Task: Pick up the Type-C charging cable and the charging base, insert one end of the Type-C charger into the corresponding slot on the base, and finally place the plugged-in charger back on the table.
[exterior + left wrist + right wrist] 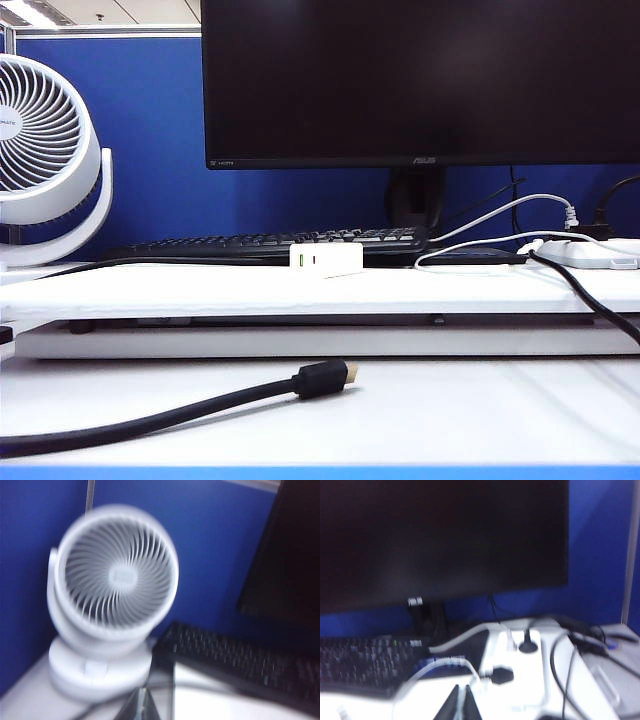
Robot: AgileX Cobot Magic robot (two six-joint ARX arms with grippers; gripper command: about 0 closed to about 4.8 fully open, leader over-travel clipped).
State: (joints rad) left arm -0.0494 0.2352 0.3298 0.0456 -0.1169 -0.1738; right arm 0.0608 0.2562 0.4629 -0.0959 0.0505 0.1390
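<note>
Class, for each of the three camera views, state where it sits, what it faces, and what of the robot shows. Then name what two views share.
Exterior view: low at the table's front edge, facing the monitor and charging base; no robot part shows.
Left wrist view: on the left arm, facing the fan; the shut left claw shows.
Right wrist view: on the right arm, facing the power strip; the shut right claw shows.
Shared: all three show the keyboard.

A blue wall (pixel 250 150) stands at the back. A big black screen (pixel 420 80) is dark. A white fan (pixel 45 150) sits on the left. A black keyboard (pixel 270 243) lies under the screen. Ceiling lights (pixel 30 12) glow at top left.
</note>
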